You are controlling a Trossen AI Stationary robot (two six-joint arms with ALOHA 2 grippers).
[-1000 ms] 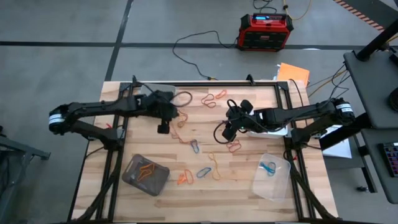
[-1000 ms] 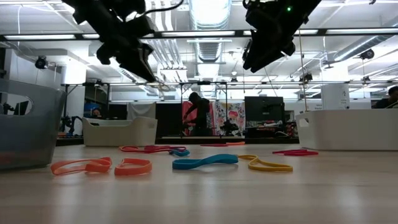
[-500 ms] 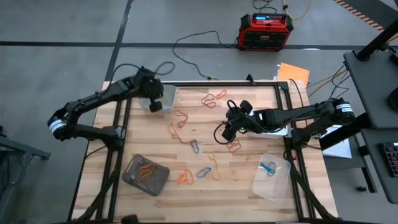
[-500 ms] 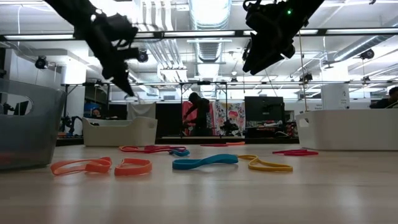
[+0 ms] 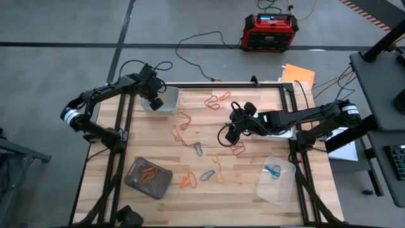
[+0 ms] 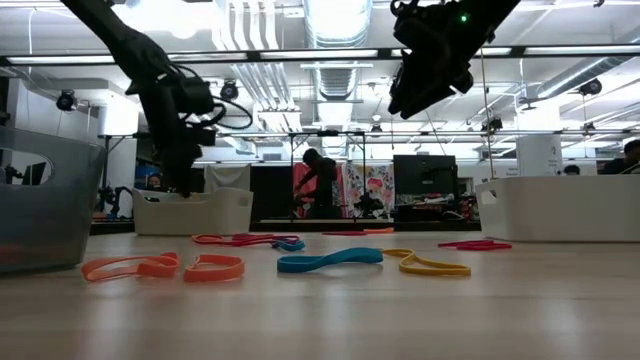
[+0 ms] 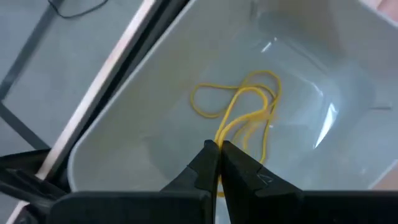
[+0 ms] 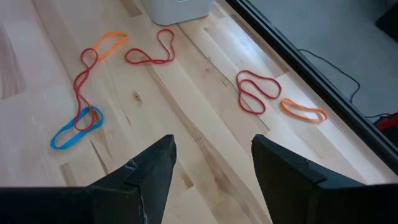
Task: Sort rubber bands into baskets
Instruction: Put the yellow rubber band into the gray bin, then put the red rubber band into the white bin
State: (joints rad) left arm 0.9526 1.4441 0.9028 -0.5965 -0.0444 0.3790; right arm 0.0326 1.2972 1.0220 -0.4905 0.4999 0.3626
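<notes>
Left gripper (image 7: 217, 149) over clear basket (image 7: 124, 134), jaws pinched together on yellow rubber band (image 7: 239, 109) dangling inside. Right gripper (image 8: 211, 158) jaws apart, nothing between, red bands (image 8: 255, 90) beyond. Risk: band snagging on release.

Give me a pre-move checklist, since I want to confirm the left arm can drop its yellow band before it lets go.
1. Left gripper over the clear tub at the table's far left corner: ok.
2. Fingers shut on a yellow rubber band: ok.
3. Band hangs inside the tub walls, not over the rim: ok.
4. Tub already holds only yellow: cannot tell, since the held loops hide part of the floor.
5. Right gripper open, empty, well away over mid-table: ok.
6. Loose bands remain on the wooden table for the next pick: ok.
</notes>
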